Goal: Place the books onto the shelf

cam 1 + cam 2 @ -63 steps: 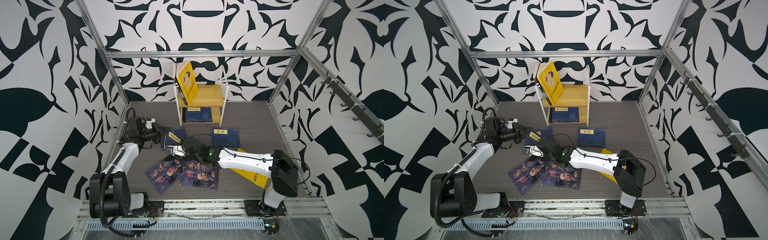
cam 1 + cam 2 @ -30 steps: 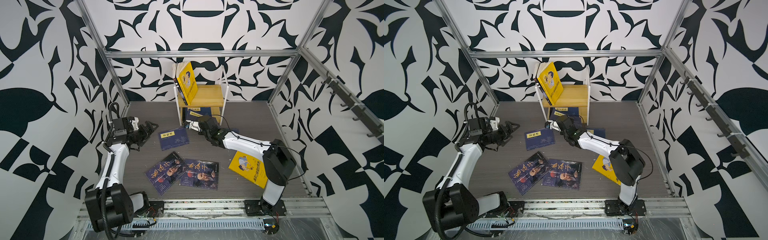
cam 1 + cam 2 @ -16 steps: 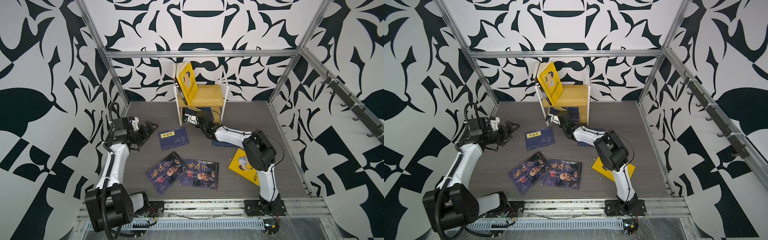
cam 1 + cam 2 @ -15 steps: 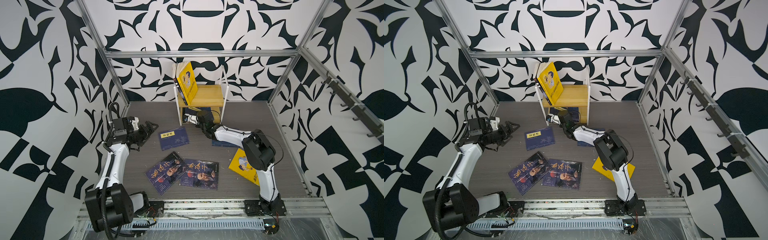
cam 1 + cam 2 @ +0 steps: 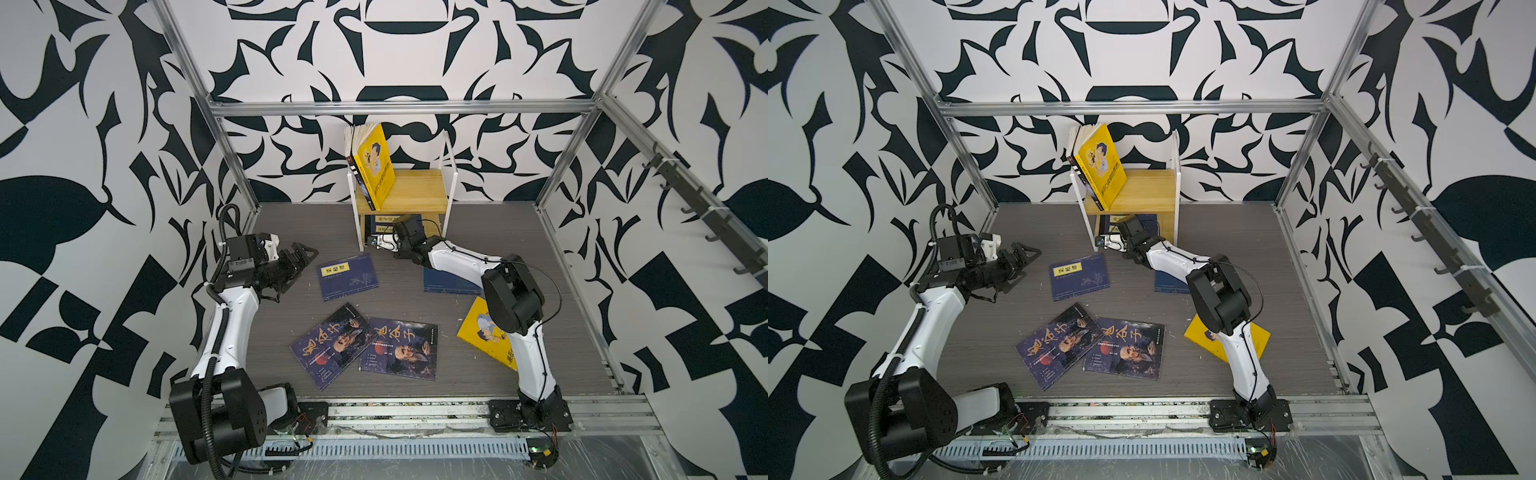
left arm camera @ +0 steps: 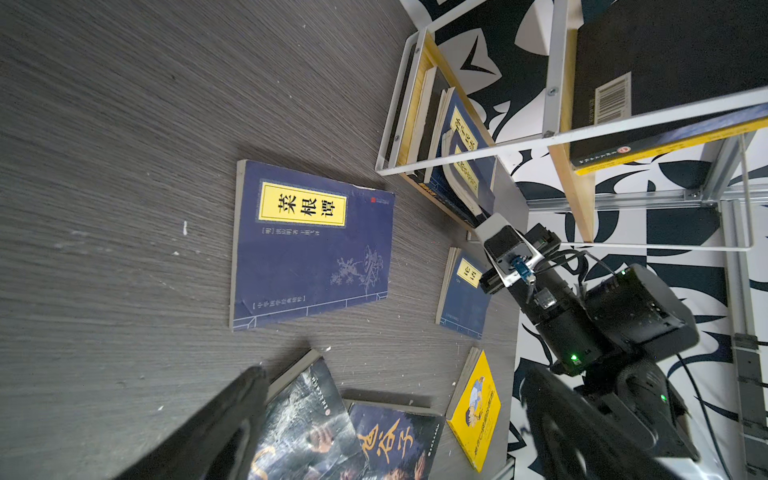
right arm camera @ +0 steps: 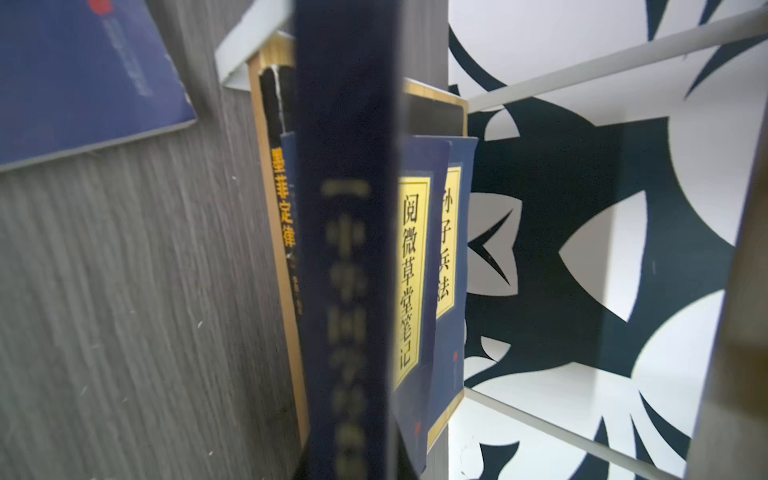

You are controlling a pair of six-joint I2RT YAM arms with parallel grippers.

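At the lower tier of the shelf [image 5: 419, 192], we see the right gripper [image 5: 374, 241] pinched tight on a thin navy book [image 7: 345, 249], edge-on beside the shelved paperbacks [image 7: 415, 270]. The left gripper [image 5: 299, 268] hangs spread wide, just beside a flat labelled navy book [image 5: 348, 275]. Bare grey wood-grain floor [image 5: 395, 303] surrounds that book.

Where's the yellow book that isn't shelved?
In both top views the yellow book lies on the floor, right side, partly behind the right arm's elbow.
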